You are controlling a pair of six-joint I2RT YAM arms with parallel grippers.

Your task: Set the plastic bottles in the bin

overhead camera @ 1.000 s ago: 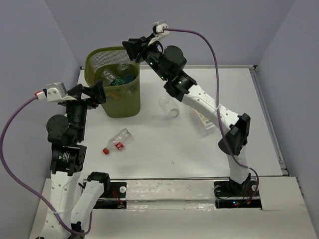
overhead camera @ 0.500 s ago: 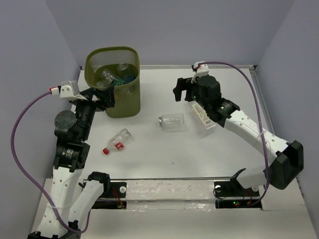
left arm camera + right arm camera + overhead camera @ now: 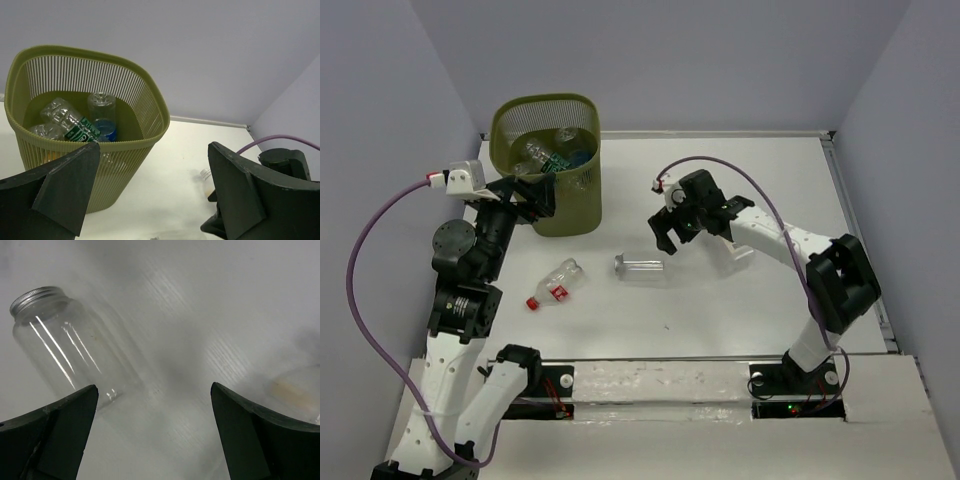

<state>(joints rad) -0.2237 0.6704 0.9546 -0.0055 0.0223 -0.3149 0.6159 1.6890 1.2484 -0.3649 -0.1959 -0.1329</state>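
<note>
Centre frame, right gripper [image 3: 663,233] hangs open beside jar [image 3: 640,268], apparently lined up to grasp. Left gripper [image 3: 530,195], open and empty, faces bin [image 3: 545,108].

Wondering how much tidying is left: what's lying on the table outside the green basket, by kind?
Plastic bottles: 2 (red-capped bottle, half-hidden bottle)
Clear jar with metal lid: 1
Total: 3

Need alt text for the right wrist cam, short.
A clear jar-like container with a silver screw lid lies on its side on the white table, upper left, ahead of the open, empty right gripper, whose two dark fingers frame the bottom corners. A blurred pale object sits at the right edge.
</note>
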